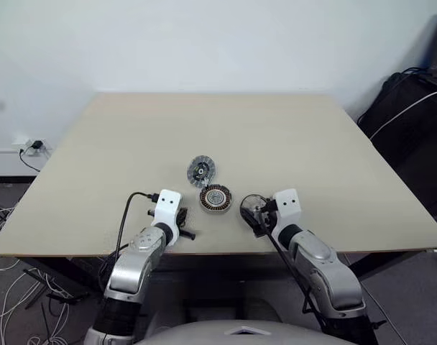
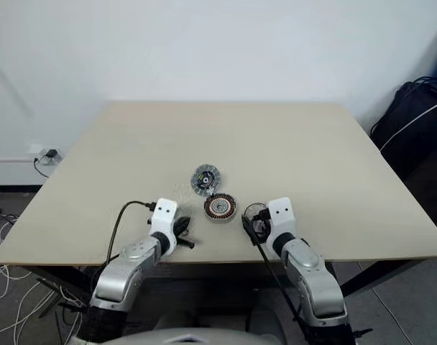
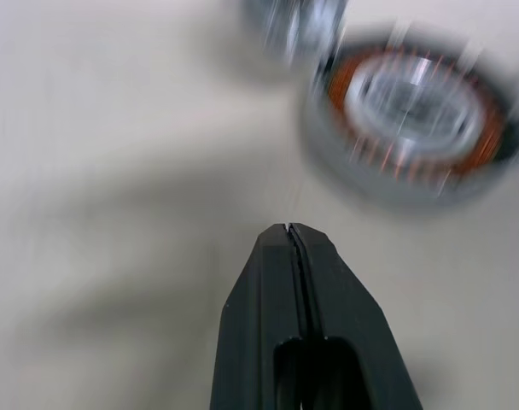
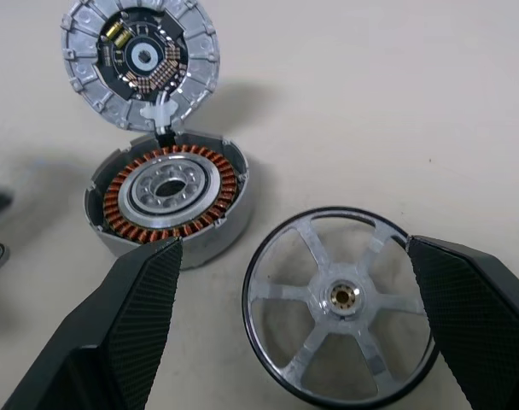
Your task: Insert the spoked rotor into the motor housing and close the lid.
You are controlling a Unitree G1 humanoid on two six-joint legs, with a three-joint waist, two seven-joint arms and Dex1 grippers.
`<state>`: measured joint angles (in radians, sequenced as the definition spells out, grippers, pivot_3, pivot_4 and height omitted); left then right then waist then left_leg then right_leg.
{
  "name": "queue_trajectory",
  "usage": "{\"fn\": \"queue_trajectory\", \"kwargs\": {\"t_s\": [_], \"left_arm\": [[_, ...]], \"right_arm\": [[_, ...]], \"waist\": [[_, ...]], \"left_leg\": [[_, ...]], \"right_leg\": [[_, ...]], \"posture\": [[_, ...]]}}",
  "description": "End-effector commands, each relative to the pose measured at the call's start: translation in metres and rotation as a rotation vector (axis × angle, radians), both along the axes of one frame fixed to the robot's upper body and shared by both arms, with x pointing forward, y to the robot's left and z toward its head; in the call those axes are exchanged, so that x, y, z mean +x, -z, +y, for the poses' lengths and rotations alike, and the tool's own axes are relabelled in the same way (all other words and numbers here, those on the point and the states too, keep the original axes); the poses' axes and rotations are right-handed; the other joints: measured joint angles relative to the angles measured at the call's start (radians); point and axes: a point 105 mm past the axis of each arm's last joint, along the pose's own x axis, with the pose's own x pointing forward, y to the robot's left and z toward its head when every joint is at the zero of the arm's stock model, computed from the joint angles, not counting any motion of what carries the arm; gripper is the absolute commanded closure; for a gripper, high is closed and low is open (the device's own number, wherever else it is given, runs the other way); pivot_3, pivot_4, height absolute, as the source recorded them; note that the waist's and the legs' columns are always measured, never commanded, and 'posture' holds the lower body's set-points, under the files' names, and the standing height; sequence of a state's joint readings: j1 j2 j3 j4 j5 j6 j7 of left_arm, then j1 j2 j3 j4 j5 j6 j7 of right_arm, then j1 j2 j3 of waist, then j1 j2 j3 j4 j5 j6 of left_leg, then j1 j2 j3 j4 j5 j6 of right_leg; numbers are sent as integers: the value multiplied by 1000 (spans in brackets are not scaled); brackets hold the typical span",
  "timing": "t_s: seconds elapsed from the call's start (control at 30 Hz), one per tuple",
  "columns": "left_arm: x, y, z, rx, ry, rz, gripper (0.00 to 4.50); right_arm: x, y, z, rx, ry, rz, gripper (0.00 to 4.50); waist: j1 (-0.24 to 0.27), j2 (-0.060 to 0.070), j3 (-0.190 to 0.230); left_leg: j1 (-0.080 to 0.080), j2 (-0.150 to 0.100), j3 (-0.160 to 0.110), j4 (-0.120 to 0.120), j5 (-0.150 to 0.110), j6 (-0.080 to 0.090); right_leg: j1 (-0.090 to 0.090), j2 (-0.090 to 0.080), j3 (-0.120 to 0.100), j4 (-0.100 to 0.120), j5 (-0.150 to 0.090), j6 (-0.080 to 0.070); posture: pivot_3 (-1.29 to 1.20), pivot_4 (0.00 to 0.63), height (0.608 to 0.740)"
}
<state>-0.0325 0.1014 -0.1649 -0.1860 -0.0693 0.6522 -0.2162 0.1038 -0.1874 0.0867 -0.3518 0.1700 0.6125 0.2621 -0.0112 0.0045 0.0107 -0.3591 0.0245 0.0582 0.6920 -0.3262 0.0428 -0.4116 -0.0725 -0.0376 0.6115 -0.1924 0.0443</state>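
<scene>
Fingers of the right gripper point(image 4: 294, 299) stand wide apart, flanking the rotor point(image 4: 341, 299), which lies flat on the surface point(image 1: 96, 158) just beside the housing point(image 4: 167, 192). Left gripper point(image 3: 292, 229) fingers are pressed together, holding nothing. Lid point(image 4: 140, 60) lies open, ribbed face up, touching the housing's far rim. Judgement: close squarely across the rotor's rim, lift level, then centre its hub over the housing's pale core.
</scene>
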Motion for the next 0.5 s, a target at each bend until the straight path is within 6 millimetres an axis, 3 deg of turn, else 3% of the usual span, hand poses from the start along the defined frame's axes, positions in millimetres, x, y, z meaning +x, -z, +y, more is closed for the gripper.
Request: {"fn": "queue_trajectory", "kwargs": {"t_s": [0.03,0.3,0.5], "left_arm": [[16,-30,-17,-25,41,-143,4463],[20,-49,-47,-68,153,-203,4463],[13,-42,-47,-59,172,-157,4463]], "right_arm": [[5,-11,2,11,-5,-49,0],[4,-11,-1,11,10,-52,0],[3,-11,-3,9,17,-51,0]], "waist": [[0,0,0],[-1,0,0],[-2,0,0]], "left_leg": [[0,0,0,0,0,0],[0,0,0,0,0,0],[0,0,0,0,0,0]], "right_leg": [[0,0,0,0,0,0],[0,0,0,0,0,0],[0,0,0,0,0,0]], "posture": [[0,0,740],[0,0,740],[0,0,740]]}}
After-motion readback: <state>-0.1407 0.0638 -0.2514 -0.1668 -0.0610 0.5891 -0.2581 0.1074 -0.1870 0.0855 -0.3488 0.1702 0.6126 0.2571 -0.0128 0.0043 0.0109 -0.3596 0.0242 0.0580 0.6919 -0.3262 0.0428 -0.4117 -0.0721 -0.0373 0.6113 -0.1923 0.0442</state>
